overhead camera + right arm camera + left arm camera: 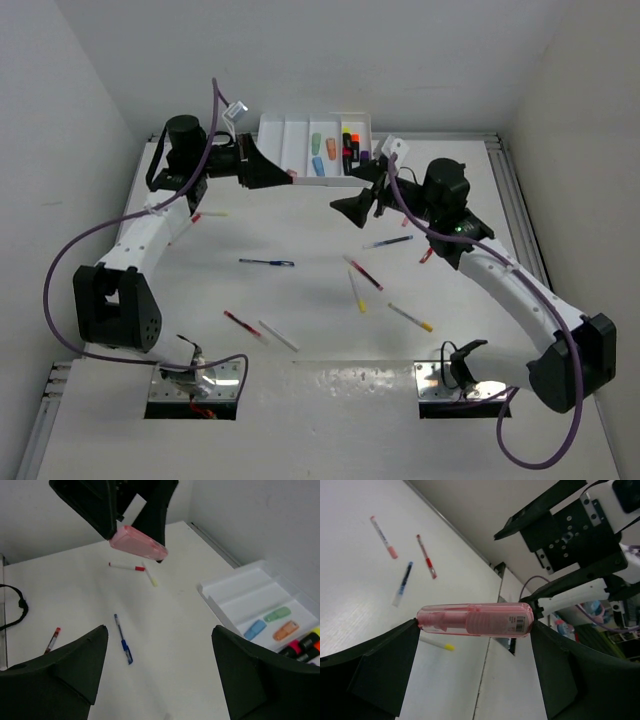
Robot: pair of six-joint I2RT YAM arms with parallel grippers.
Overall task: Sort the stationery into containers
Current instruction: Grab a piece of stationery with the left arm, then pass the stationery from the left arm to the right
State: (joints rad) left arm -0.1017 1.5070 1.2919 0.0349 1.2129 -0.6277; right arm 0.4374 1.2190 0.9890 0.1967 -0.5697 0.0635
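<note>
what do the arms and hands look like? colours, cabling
Left arm and right arm: white link shells, black joints and bases. Left hand, right hand: black, two broad wedge-shaped fingers. Purple cable loops along each arm.

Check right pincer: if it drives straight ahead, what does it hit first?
Likely the blue pen, lying on the table right ahead of the open right pincer; depth is unclear.

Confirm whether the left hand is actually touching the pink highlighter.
Touching. In the left wrist view the pink highlighter spans the left hand crosswise, with its two ends butted against both fingers and no gap at either end.
</note>
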